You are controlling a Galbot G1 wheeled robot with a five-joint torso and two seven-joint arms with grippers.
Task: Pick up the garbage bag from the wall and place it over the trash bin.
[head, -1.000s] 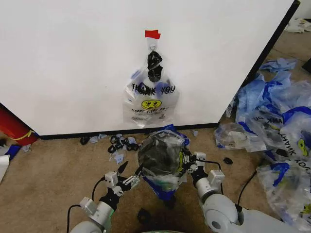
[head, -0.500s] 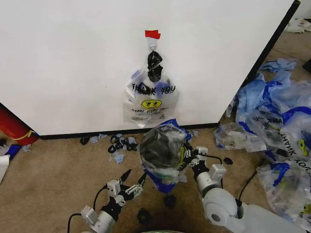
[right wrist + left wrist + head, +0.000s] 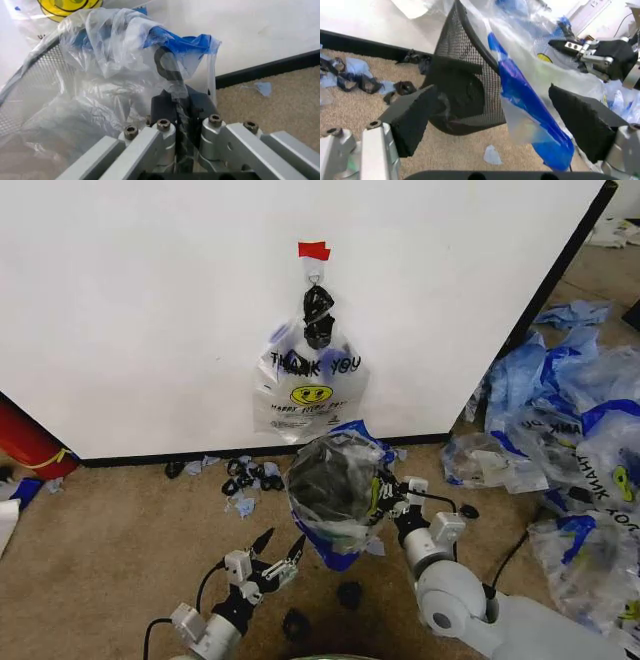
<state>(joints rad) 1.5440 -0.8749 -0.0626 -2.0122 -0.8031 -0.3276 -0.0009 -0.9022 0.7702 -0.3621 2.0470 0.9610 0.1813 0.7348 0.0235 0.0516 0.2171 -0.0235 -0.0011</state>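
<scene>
Between the right jaws (image 3: 176,112), pressed together: garbage bag (image 3: 335,485) film, draped over the trash bin (image 3: 462,93). Left jaws (image 3: 277,552) spread, just beside it.

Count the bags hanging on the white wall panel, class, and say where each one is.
1: a garbage bag hangs from the hook under the red tape on the wall. None looks hidden behind it.

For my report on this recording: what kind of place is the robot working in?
Probably an indoor test area, not a home: a white panel wall with one hooked garbage bag, beige carpet, and heaped spare bags.
</scene>
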